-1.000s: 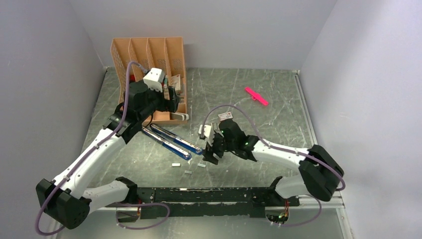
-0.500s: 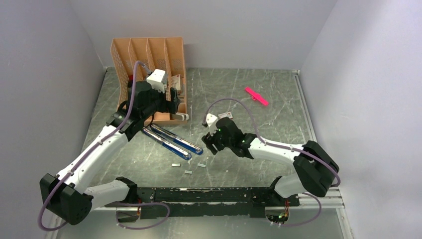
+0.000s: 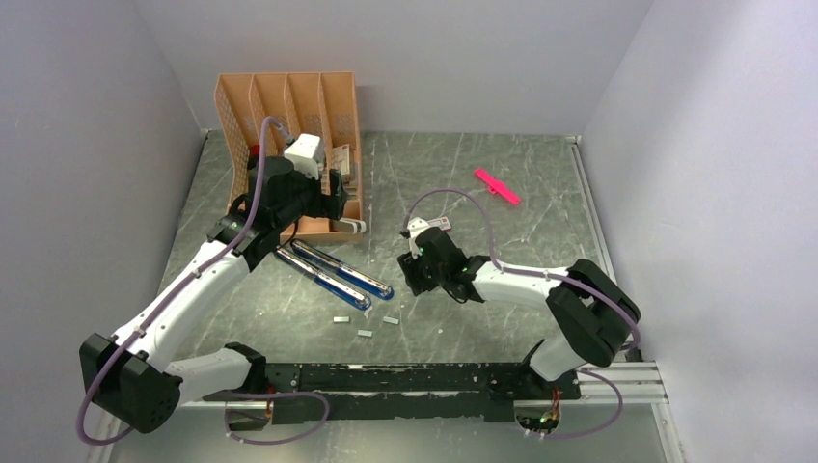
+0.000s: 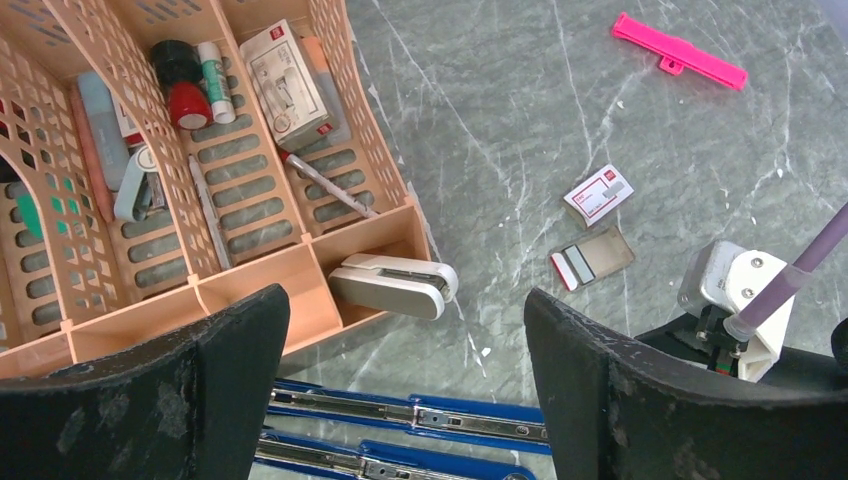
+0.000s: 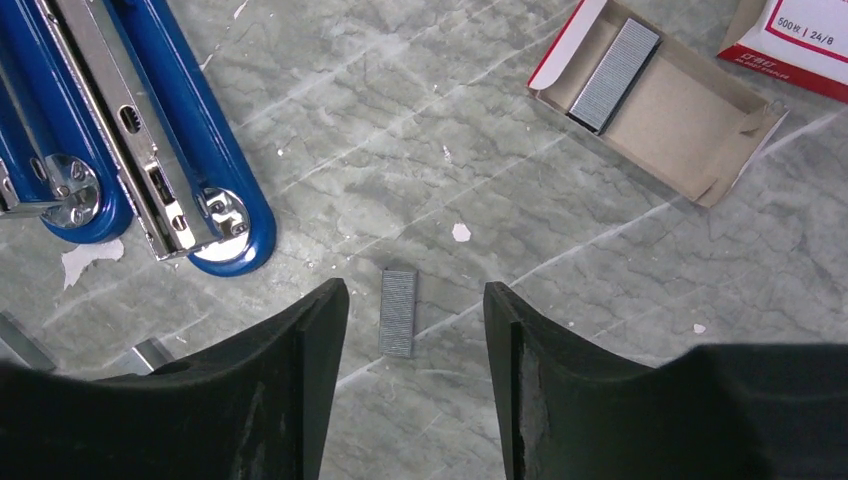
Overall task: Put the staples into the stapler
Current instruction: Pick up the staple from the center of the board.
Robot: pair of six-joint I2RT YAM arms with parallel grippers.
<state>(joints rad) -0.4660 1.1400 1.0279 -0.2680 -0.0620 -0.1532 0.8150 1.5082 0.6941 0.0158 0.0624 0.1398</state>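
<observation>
Left claw (image 4: pixel 405 300): released; jaws wide, nothing between them; it hangs above the front edge of the rack (image 4: pixel 250 290) (orange, slotted compartments); a white stapler (image 4: pixel 393 284) lies at the rack's front corner.

Right claw (image 5: pixel 412 300): released; jaws partly apart, one on each side of a single strip and touching neither end of it; it sits low over the table (image 5: pixel 600 300).

Staples (image 5: pixel 398 311): the strip between the right jaws lies flat on the table, near the staplers' rounded ends; a second strip sits in the box; the top view shows further loose strips near the table's near edge.

Staplers (image 5: pixel 150 130): two, blue and long; flat on the table side by side, metal channel upward.

Box (image 5: pixel 650 110): open, on the table beyond the right claw; its strip rests along one wall; the lid (image 5: pixel 805 35) is just beside it.

Pink stick (image 3: pixel 497 186): far side of the table, well apart from both claws.
</observation>
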